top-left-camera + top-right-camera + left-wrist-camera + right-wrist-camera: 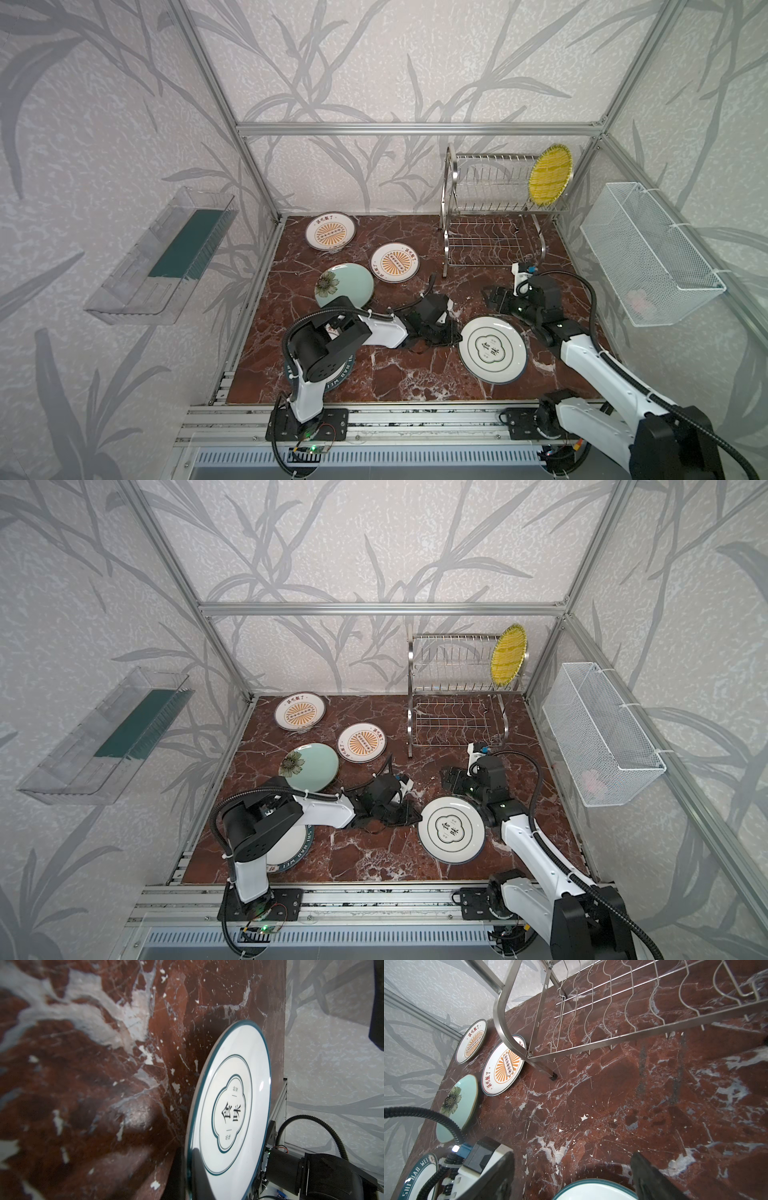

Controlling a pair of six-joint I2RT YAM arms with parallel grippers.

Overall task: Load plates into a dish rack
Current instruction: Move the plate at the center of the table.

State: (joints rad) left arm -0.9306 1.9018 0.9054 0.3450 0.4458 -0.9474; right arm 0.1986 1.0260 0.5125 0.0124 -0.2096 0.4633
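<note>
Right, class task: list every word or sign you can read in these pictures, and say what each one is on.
"SHI HAO WEI": rim of the teal-lettered plate.
"食味": centre of the cloud-outline plate; the tiny characters above and below it are too small to read.
"該吃飯了": rim of the near sunburst plate and of the far sunburst plate.
Nothing else is legible.

Dish rack (494, 206) sits back right on the table (415, 374); racked plate (549, 175) stands in its upper tier, right end. Corner plate (331, 231) and mid plate (395, 262) lie back left, third plate (347, 284) in front of them. Fourth plate (291, 854) lies under my left arm. Front plate (493, 350): my left gripper (452, 333) at its left rim, right gripper (494, 300) just behind.
</note>
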